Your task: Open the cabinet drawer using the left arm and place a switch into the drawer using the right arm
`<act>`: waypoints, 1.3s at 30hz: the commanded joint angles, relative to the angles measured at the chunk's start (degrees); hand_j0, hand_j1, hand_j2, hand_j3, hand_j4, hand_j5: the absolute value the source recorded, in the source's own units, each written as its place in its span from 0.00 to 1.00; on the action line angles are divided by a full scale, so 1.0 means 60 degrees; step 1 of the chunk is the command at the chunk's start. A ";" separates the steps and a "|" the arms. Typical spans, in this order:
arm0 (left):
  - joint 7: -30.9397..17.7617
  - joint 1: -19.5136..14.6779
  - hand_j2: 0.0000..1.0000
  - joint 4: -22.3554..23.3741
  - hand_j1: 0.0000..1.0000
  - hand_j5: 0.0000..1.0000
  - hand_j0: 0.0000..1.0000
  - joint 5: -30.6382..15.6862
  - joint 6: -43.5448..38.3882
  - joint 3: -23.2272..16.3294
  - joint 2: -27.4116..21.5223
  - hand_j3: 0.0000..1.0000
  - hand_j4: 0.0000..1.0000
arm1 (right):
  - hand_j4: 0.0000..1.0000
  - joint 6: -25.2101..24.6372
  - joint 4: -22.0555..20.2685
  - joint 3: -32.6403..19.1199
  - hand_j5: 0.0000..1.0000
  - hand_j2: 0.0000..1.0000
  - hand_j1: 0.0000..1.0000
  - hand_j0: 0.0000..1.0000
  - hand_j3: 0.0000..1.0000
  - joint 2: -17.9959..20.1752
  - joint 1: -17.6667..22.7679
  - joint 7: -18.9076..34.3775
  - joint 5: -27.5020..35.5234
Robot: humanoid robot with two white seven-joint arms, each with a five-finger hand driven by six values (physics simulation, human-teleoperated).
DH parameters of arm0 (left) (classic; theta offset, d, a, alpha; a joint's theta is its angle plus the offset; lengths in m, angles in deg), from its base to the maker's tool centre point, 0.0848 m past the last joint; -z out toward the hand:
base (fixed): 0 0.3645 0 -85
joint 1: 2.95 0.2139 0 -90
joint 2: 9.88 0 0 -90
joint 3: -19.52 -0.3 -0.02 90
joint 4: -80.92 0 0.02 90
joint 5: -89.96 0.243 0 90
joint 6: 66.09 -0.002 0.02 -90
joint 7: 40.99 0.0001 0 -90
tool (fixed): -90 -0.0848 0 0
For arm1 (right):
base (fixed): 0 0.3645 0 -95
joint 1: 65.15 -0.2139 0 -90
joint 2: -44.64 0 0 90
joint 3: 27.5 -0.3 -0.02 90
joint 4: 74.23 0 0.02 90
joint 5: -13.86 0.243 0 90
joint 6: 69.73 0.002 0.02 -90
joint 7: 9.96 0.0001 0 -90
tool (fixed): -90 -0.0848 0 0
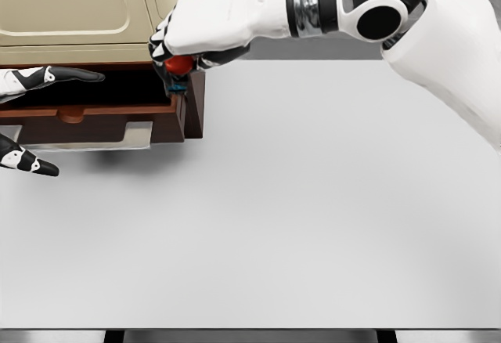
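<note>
While the right hand (pixel 184 41) pinches the switch (pixel 179 67), red end up, long axis upright, over the open drawer (pixel 94 108), left hand (pixel 31 116) spread.

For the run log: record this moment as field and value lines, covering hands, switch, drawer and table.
right hand: reaches in from the right, fingers curled on the switch at the drawer's right end
switch: red part shows, with a teal part below it; not yet released
drawer: pulled out of the cabinet, dark inside
left hand: at the left edge, fingers spread above and below the drawer front, holding nothing visible
table: white, cabinet at its far left
</note>
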 commanded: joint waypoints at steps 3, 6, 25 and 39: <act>0.0003 0.0000 1.00 -0.0001 1.00 1.00 1.00 -0.0080 -0.0025 0.0005 -0.0009 1.00 1.00 | 0.45 -0.0060 0.0592 0.0179 0.45 0.45 0.45 0.45 0.45 -0.0490 -0.0073 -0.0005 0.0022; 0.0003 0.0015 1.00 -0.0001 1.00 1.00 1.00 -0.0066 -0.0025 -0.0009 0.0005 1.00 1.00 | 0.44 -0.0031 0.0987 0.0223 0.44 0.44 0.44 0.44 0.44 -0.0754 -0.0088 -0.0005 0.0007; 0.0003 0.0015 1.00 -0.0001 1.00 1.00 1.00 -0.0036 -0.0025 -0.0053 0.0049 1.00 1.00 | 0.45 0.0086 0.2701 0.0325 0.45 0.45 0.45 0.45 0.45 -0.1882 -0.0337 -0.0005 -0.0140; 0.0003 0.0015 1.00 0.0014 1.00 1.00 1.00 -0.0036 -0.0025 -0.0053 0.0020 1.00 1.00 | 1.00 0.0133 0.1355 0.0164 1.00 1.00 1.00 1.00 1.00 -0.0023 -0.0176 -0.0005 -0.0052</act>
